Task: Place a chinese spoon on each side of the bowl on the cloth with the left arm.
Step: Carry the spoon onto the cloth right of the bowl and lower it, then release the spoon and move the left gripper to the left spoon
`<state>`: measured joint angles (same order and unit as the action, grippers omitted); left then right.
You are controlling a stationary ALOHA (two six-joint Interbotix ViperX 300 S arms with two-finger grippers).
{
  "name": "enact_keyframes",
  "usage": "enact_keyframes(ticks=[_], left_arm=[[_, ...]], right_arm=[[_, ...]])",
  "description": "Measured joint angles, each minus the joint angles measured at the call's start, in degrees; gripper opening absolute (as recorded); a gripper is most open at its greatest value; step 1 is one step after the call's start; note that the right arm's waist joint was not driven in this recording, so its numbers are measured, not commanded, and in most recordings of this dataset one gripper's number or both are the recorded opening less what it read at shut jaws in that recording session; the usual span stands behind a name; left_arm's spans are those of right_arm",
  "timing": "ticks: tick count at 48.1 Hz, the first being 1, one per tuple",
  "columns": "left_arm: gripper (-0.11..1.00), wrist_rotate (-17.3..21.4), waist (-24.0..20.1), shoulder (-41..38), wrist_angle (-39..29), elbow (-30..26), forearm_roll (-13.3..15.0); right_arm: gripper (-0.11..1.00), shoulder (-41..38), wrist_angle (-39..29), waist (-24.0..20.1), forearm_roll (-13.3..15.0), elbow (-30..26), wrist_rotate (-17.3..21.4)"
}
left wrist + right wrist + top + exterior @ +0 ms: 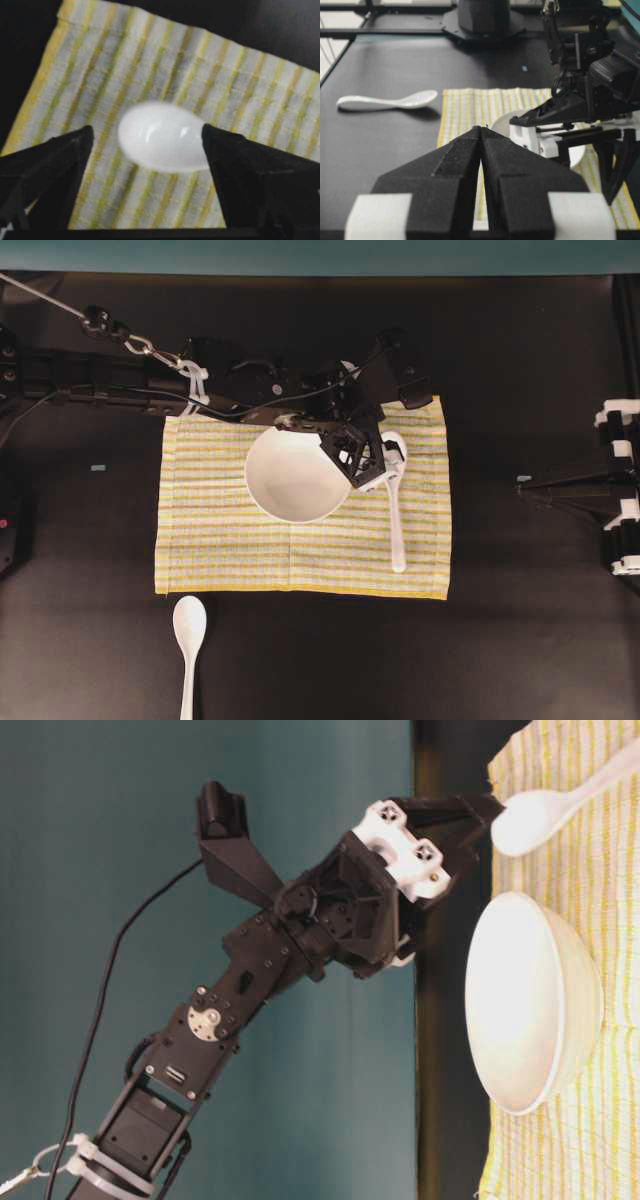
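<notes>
A white bowl (290, 480) sits in the middle of the striped cloth (220, 550). One chinese spoon (397, 530) lies on the cloth just right of the bowl, scoop toward the back. My left gripper (385, 462) hovers open over that scoop, which lies free on the cloth in the left wrist view, with the fingers (55, 170) standing apart on either side of the spoon (162, 137). A second chinese spoon (189, 625) rests on the black table in front of the cloth's left corner. My right gripper (481, 128) is shut, empty, parked at the right (524, 487).
The left arm (120, 385) reaches in from the back left over the cloth's far edge. A small blue mark (97, 468) lies on the black table left of the cloth. A teal wall (320, 255) runs along the back.
</notes>
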<state>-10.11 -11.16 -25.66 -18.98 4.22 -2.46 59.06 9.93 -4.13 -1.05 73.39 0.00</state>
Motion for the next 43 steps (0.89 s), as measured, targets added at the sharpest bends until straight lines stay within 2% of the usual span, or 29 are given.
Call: enact_keyframes(ticks=[8, 17, 23, 27, 32, 37, 43], left_arm=[[0.82, -0.09, 1.76, 3.87, 0.09, 2.46, 0.00], [0.82, -0.53, 6.33, 14.24, 0.09, 8.00, 0.09], [0.81, -1.49, 9.67, 22.15, 0.09, 14.24, 0.09], [0.81, -3.08, 12.04, 27.95, 0.09, 20.57, 0.00], [0.81, -6.59, 15.12, 32.87, 0.26, 28.21, 0.09], [0.81, -12.13, 17.23, 36.83, 0.88, 35.95, 0.00], [0.81, -18.19, 20.04, 41.22, 3.43, 42.63, 0.00]], right_arm=[[0.01, 0.35, 0.00, 0.00, 0.00, 0.18, -0.09], [0.01, 0.88, -0.09, 0.00, 0.00, 0.26, -0.09], [0.01, 1.41, -0.97, 0.00, 0.09, 0.44, -0.09], [0.01, 1.85, -1.49, 0.00, 0.09, 0.44, 0.00], [0.01, 2.29, -1.76, 0.00, 0.00, 0.44, 0.00], [0.01, 2.46, -1.76, 0.00, 0.09, 0.44, 0.00], [0.01, 2.55, -1.85, 0.00, 0.00, 0.70, -0.09]])
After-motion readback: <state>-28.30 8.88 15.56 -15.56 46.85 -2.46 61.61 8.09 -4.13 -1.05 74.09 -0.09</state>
